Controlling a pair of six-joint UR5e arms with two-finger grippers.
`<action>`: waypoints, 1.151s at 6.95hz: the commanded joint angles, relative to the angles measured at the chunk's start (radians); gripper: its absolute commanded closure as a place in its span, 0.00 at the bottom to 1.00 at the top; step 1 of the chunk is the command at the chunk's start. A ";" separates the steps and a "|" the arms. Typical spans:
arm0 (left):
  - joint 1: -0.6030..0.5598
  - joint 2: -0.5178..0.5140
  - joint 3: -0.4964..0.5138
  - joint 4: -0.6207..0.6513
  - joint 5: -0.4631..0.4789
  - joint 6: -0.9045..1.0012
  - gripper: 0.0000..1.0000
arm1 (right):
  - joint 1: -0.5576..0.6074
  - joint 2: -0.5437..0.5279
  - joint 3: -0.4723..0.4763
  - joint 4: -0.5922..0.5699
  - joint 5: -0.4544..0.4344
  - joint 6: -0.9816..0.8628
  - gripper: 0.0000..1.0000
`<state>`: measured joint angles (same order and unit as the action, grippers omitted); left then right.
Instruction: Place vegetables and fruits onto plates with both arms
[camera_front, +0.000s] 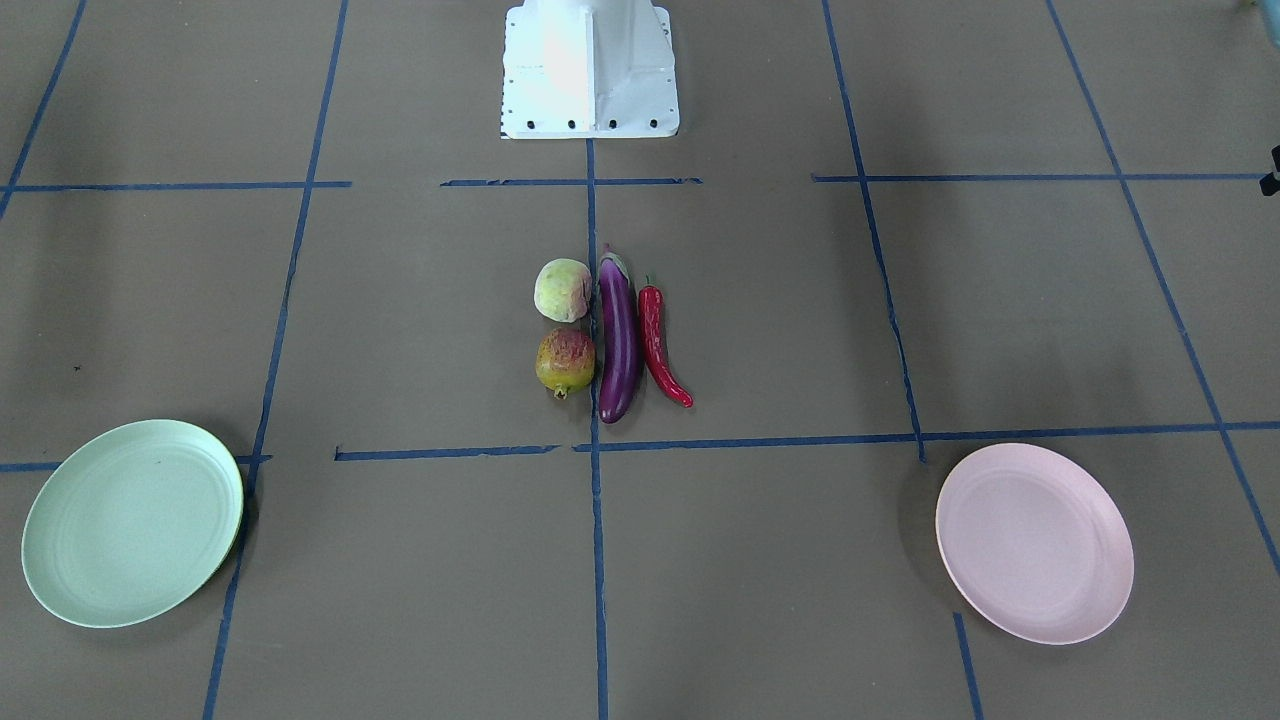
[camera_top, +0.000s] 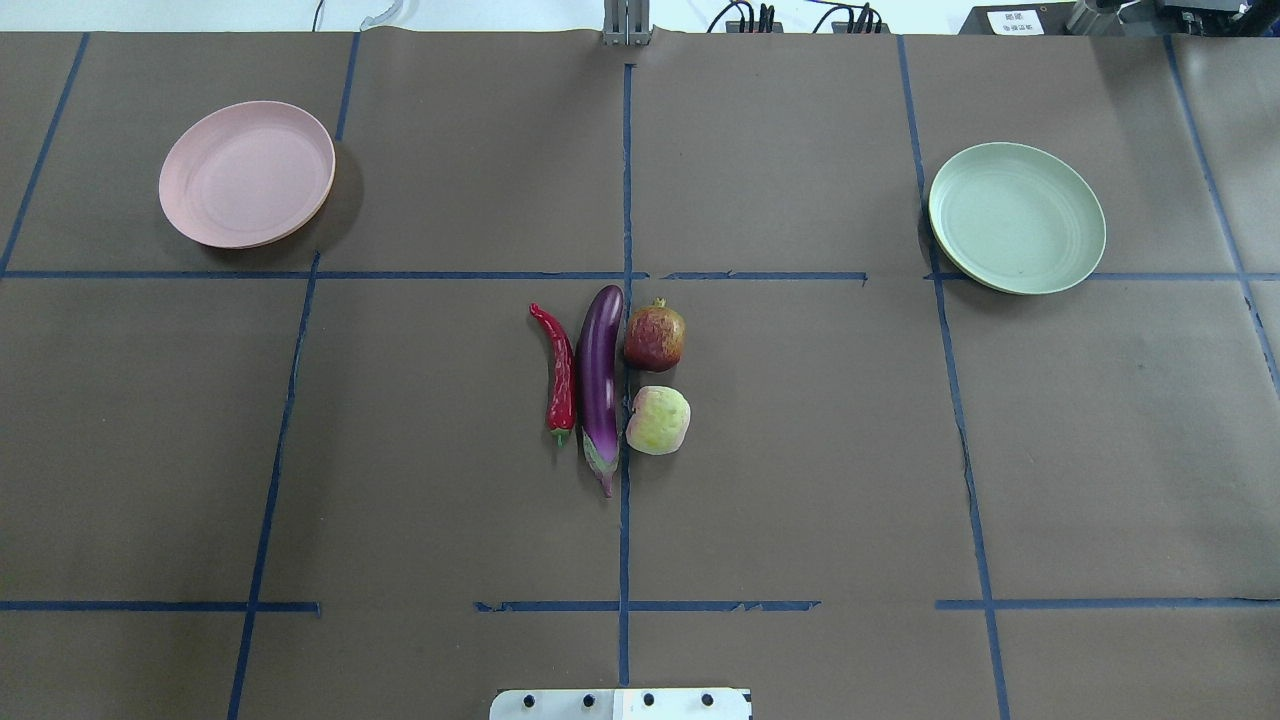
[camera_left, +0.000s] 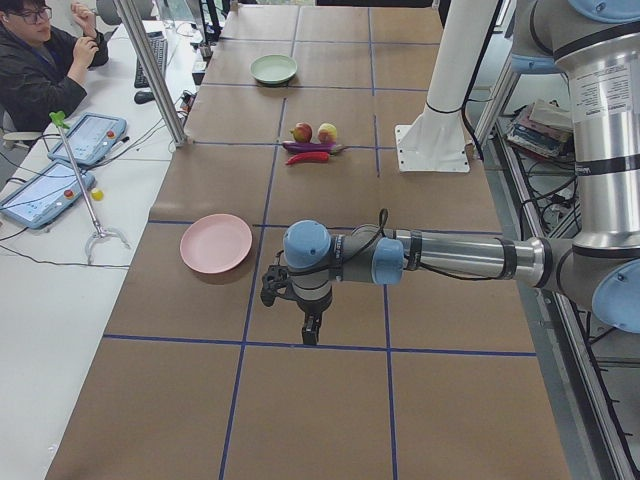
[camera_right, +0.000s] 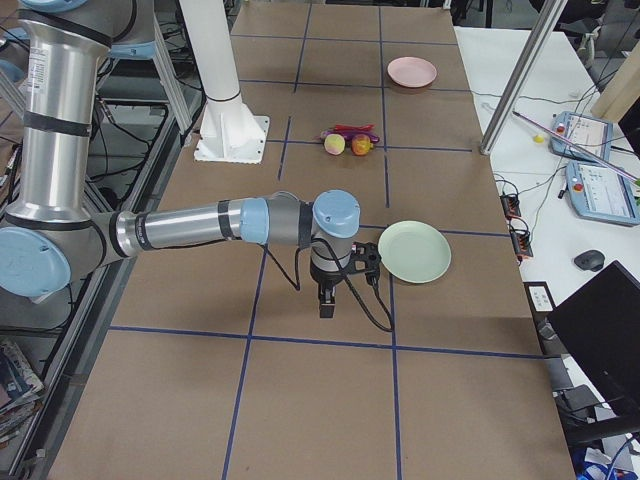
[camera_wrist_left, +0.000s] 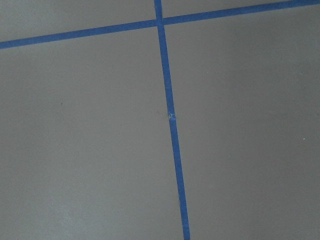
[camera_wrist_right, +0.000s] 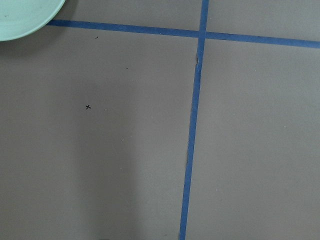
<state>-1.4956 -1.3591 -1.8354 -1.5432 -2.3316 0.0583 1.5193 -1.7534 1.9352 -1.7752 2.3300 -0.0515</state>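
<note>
The purple eggplant (camera_top: 600, 385) lies at the table's middle, with the red chili (camera_top: 560, 370) on its left. On its right lie the red and yellow-green fruit (camera_top: 655, 338) and the pale green fruit (camera_top: 658, 420). The pink plate (camera_top: 247, 173) sits far left and the mint green plate (camera_top: 1017, 217) far right; both are bare. My left gripper (camera_left: 312, 330) hangs over the table near the pink plate (camera_left: 216, 243). My right gripper (camera_right: 327, 305) hangs beside the green plate (camera_right: 413, 250). Both grippers show only in the side views, so I cannot tell whether they are open or shut.
The white base block (camera_front: 590, 70) stands at the robot's edge of the table. Blue tape lines (camera_top: 625, 180) grid the brown surface. An operator (camera_left: 40, 70) sits at a side desk with tablets (camera_left: 85, 138), and a metal post (camera_left: 150, 70) stands there.
</note>
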 joint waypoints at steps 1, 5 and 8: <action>0.000 0.000 -0.002 -0.006 0.000 0.002 0.00 | -0.008 0.012 0.005 0.003 0.000 -0.001 0.00; 0.000 0.000 0.001 0.000 0.000 0.000 0.00 | -0.208 0.269 0.025 0.002 0.019 0.016 0.00; 0.000 0.000 0.002 0.000 0.000 0.000 0.00 | -0.521 0.577 0.024 0.005 -0.042 0.576 0.00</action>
<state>-1.4956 -1.3591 -1.8334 -1.5432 -2.3316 0.0583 1.1408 -1.3128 1.9625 -1.7715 2.3302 0.2865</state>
